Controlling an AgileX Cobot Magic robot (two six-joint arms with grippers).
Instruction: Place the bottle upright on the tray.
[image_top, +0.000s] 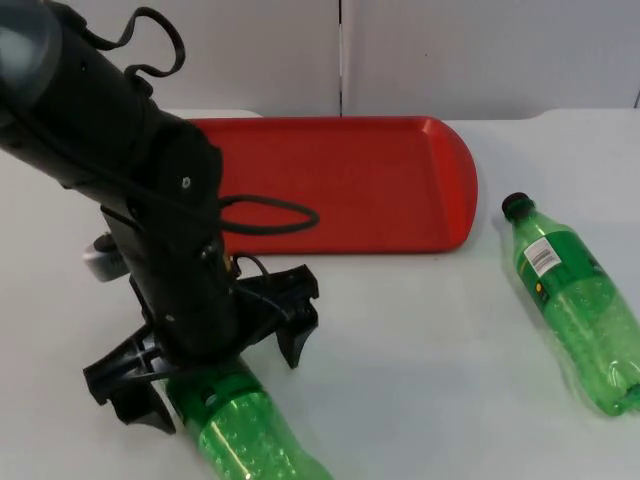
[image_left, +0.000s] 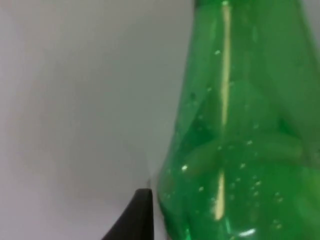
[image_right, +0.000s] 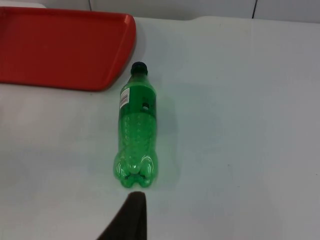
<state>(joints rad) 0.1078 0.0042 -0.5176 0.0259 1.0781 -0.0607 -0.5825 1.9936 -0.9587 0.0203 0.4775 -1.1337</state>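
- At the near left of the white table (image_top: 420, 340), the left gripper (image_top: 205, 375) stood over a green bottle (image_top: 245, 435) lying on its side, fingers spread to either side of its upper body.
- Fingers were wide apart, not closed on the plastic; from the top view I couldn't tell whether either pad touched it.
- Left wrist view: the bottle's green shoulder (image_left: 240, 135) sat just beside the black fingertip (image_left: 137, 215), so the approach looked nearly lined up.
- A second green bottle (image_top: 575, 305) lay on its side at the right, well apart from the first, black cap (image_top: 515, 205) pointing far toward the tray, white label (image_top: 545, 257) facing up.
- Right wrist view looked down on that second bottle (image_right: 136, 130), base toward the camera; the right gripper's state couldn't be told, and the right arm appeared to be waiting.
- Red tray (image_top: 400, 130) sat at the far centre with nothing on it; neither bottle was placed yet.
- Handling guess: thin clear plastic, seemingly empty, so light and easily dented; smooth round wall would likely roll or slip.
- Best hold judged to be across the stiffer shoulder or upper body, squeezing gently, then tipping it base-down before setting it on the tray.
- Risk: a light bottle could topple on release.
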